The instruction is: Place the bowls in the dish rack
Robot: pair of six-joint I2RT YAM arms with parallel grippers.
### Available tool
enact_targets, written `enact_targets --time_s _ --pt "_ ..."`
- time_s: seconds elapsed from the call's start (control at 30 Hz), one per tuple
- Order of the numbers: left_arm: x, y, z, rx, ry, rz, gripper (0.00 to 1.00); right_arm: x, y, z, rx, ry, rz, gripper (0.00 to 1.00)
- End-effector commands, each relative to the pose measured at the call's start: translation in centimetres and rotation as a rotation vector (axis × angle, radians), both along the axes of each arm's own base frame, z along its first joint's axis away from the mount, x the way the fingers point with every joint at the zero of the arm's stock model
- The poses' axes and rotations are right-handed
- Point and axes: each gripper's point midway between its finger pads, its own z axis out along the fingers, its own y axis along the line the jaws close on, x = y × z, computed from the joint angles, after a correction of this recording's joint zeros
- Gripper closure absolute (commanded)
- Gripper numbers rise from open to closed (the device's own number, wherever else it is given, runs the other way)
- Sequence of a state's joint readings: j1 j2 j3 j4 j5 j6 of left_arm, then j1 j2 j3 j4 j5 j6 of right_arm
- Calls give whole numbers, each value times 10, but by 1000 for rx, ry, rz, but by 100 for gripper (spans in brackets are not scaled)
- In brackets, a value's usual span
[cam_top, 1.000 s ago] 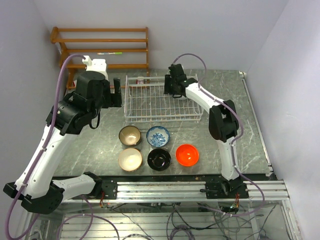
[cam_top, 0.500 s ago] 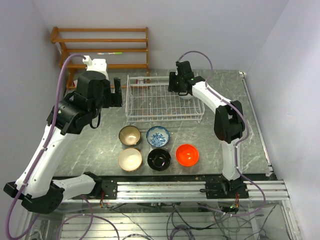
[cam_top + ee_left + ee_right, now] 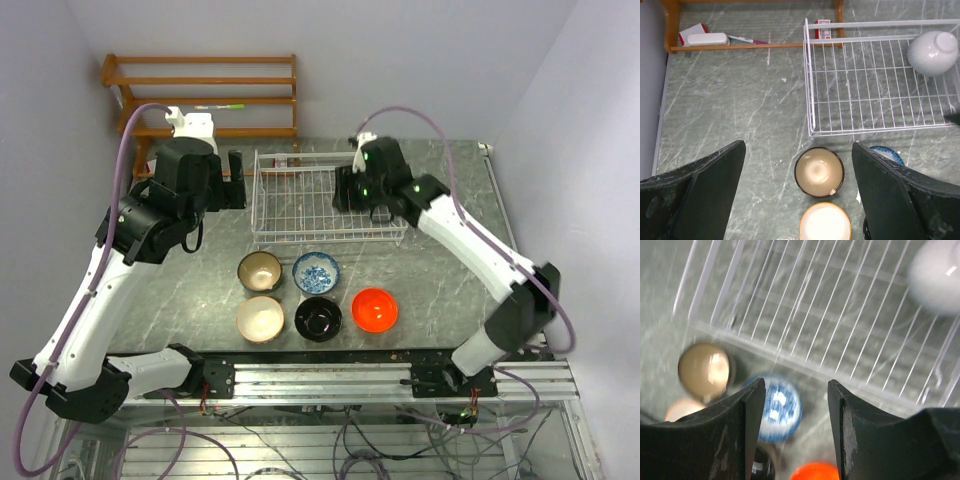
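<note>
Both pairs stand open and hold nothing: the left jaws are spread wide, and the right jaws are parted at a more moderate gap, though that wrist picture is blurred. On the grey marbled tabletop the dish rack lies with its long axis running left to right, and everything else is best placed from it. The left arm reaches up beside the rack's left end, with its jaws just outside the far-left corner. The right arm hangs over the rack's right half, about midway between the near and far rails. One bowl is already loaded: the white bowl sits upside down in the rack's far-right corner. The other five wait on the near side of the rack, close to its front rail but apart from it. The brown bowl and the blue-and-white bowl form the row nearest the rail. The cream bowl, the black bowl and the orange-red bowl form the row behind them, farther from the rack. All five stand mouth up. Being round, they offer no preferred axis for a grasp, so what matters is direction. From the right jaws the blue-and-white bowl lies just across the near rail and shows between the fingers in that wrist view. The brown and cream bowls lie off the rack's left half and seem better placed for the left jaws.
</note>
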State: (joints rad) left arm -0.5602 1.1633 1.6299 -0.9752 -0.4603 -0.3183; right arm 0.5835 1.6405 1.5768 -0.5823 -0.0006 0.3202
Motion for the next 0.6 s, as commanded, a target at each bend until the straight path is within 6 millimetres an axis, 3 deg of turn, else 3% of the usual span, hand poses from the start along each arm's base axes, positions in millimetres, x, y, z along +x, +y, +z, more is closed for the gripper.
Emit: enact_targets --time_s 0.0,0.1,0.23,0.37,0.57 --pt "2 1 28 -44 -77 21 1 -102 -20 -48 -168 192 98 47" --pt "2 1 31 -42 -81 20 1 -153 -30 -61 -174 274 115 47" --pt "2 -2 29 -49 -74 7 1 -200 -40 -74 -179 340 110 47" --pt "0 -2 27 -53 -68 1 1 -231 -35 -85 -192 370 134 47" --pt "-9 5 29 -53 -66 13 1 -261 -16 -102 -284 366 200 47"
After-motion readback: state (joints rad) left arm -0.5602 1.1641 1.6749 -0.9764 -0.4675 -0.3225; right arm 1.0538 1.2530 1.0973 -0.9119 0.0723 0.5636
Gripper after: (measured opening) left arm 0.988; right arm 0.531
